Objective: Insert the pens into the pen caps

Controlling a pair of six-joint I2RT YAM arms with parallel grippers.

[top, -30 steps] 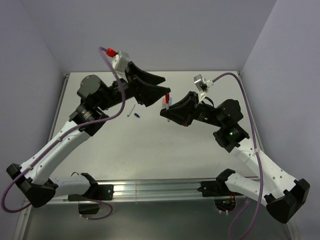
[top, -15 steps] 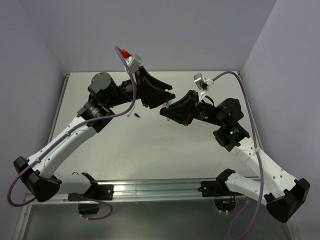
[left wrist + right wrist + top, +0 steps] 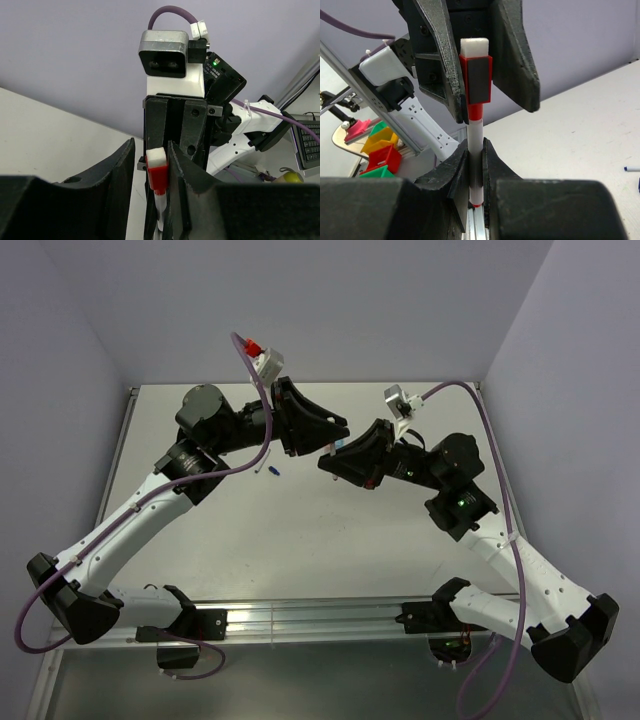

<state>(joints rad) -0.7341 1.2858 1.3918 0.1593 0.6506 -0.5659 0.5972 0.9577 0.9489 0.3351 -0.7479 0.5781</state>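
Just above the middle of the table, in the upper centre of the overhead view, the two arms meet tip to tip. The right gripper is pressed together on a thin white pen, pinching its lower barrel and holding it upright. A red pen cap with a white end sits on top of that pen. The left gripper straddles this cap with its jaws spread: one finger lies against the cap and a sliver of gap shows on the other side. Left of the meeting point, another thin white pen lies flat on the table with a dark blue piece just beside its end.
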